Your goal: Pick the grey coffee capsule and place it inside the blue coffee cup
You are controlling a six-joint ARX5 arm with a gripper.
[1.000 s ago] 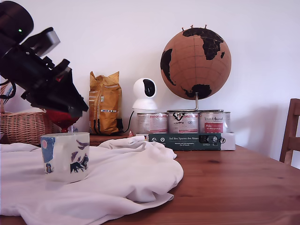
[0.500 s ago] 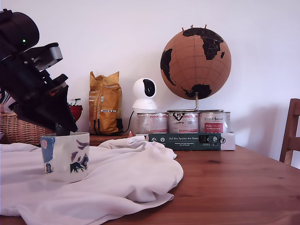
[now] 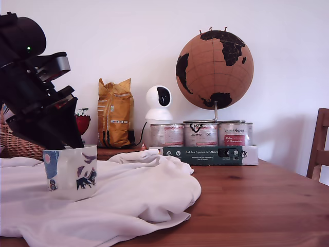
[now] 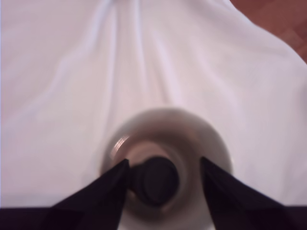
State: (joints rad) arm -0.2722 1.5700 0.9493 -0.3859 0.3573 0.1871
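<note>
The coffee cup (image 3: 72, 172), cream-white with a blue patch and dark drawings, stands on a white cloth at the exterior view's left. My black gripper (image 3: 68, 145) tilts down over it, its tips at the cup's rim. The wrist view looks straight down into the cup (image 4: 213, 141). The grey coffee capsule (image 4: 156, 181) shows there as a dark round shape inside the cup, touching one finger with a gap to the other. My gripper (image 4: 164, 164) stands open around it. In the exterior view the cup's wall hides the capsule.
A white cloth (image 3: 139, 193) covers the wooden table's (image 3: 257, 206) left half. Behind the cup are a wicker basket (image 3: 20, 146), a red glass bowl (image 3: 82, 123), a yellow bag (image 3: 115, 113), a white camera (image 3: 158, 103), several tins (image 3: 200, 135) on a box, and a globe (image 3: 215, 63). A chair (image 3: 318, 144) stands at the right.
My gripper came down from above and behind the cup to its mouth. The capsule, seen below the fingertips half a second ago, is now inside the cup.
</note>
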